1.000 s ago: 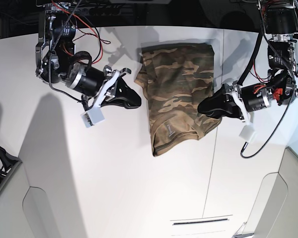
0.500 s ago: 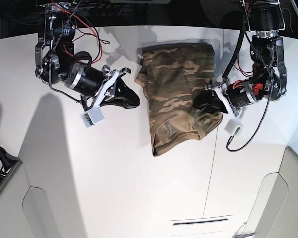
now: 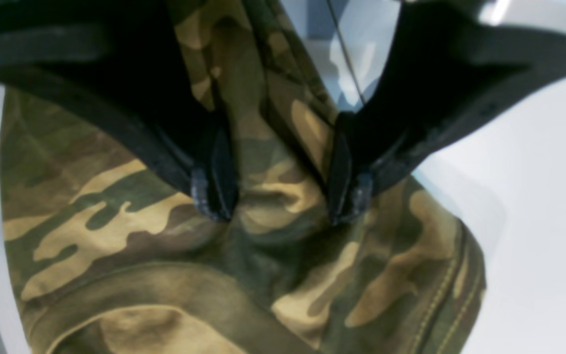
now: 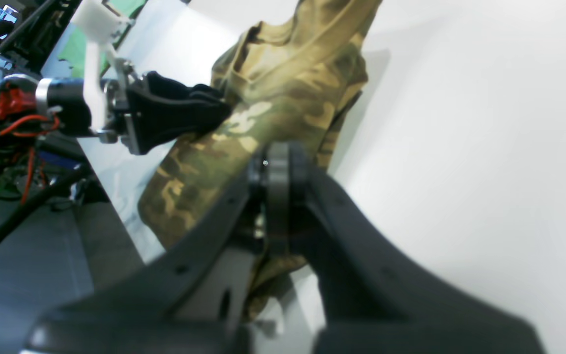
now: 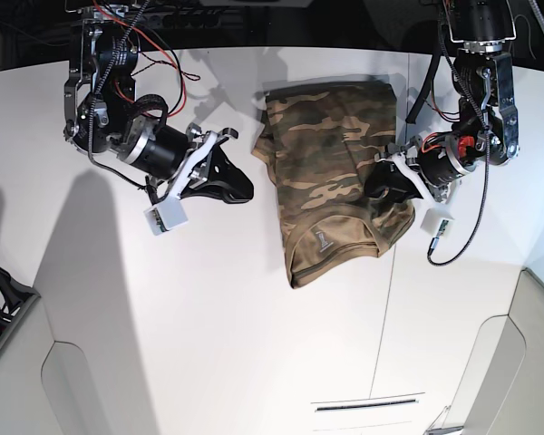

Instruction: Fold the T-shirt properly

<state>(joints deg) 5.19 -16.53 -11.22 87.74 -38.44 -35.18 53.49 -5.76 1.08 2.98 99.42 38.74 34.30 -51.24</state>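
Lying on the white surface (image 5: 208,317) toward its far middle, the T-shirt (image 5: 331,172) is a roughly folded camouflage bundle, longer from far to near than it is wide, with its neck opening and small label at the near end. Its near right corner is bunched and slightly raised.

The left end effector (image 5: 383,184) reaches in from the right side of the base view and sits on that bunched right edge. In the left wrist view its two black fingers (image 3: 214,182) stand spread apart, tips down on the cloth, with a ridge of camouflage fabric rising into the gap between them. Whether the pads actually press that ridge cannot be told; the fabric fills the gap loosely.

The right end effector (image 5: 240,186) hangs over bare surface to the left of the shirt, near its left edge but apart from it. Its dark fingers are pressed together with nothing between them, as the right wrist view (image 4: 278,169) shows, the shirt lying beyond its tip. A small white block hangs below each wrist.
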